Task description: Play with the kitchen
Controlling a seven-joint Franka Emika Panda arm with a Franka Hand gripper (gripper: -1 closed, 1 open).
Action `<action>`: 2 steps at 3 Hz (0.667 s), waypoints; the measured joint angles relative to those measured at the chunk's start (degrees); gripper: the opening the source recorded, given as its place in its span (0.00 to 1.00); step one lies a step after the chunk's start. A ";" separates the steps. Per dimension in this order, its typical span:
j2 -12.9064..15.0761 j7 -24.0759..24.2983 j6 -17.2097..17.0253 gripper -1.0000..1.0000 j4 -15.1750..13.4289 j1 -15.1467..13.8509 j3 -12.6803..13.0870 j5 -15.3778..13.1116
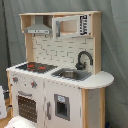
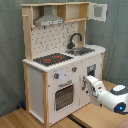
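The kitchen (image 2: 62,60) stands tall on the wooden floor (image 2: 20,119) before a grey curtain (image 2: 10,50), and in the second exterior view we have the arm (image 2: 112,97) reaching in from the second exterior view's right, its gripper (image 2: 86,83) still well out in front of the lower front panel. It's released, not clenched. What worries us is that a push at this angle could scrape the panel or rock the whole unit, light as it looks. Up top, the cabinet door (image 2: 98,12) hangs open and the faucet (image 2: 75,39) arches over the sink (image 2: 81,51), both snags if we rise carelessly. The stove top (image 2: 52,59) and grey hood (image 2: 49,20) sit clear of us.
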 joint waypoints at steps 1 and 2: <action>1.06 -2.31 -5.15 1.00 -0.20 0.12 -0.86 0.04; 1.09 -5.17 -9.34 1.00 -0.78 1.17 -3.66 0.03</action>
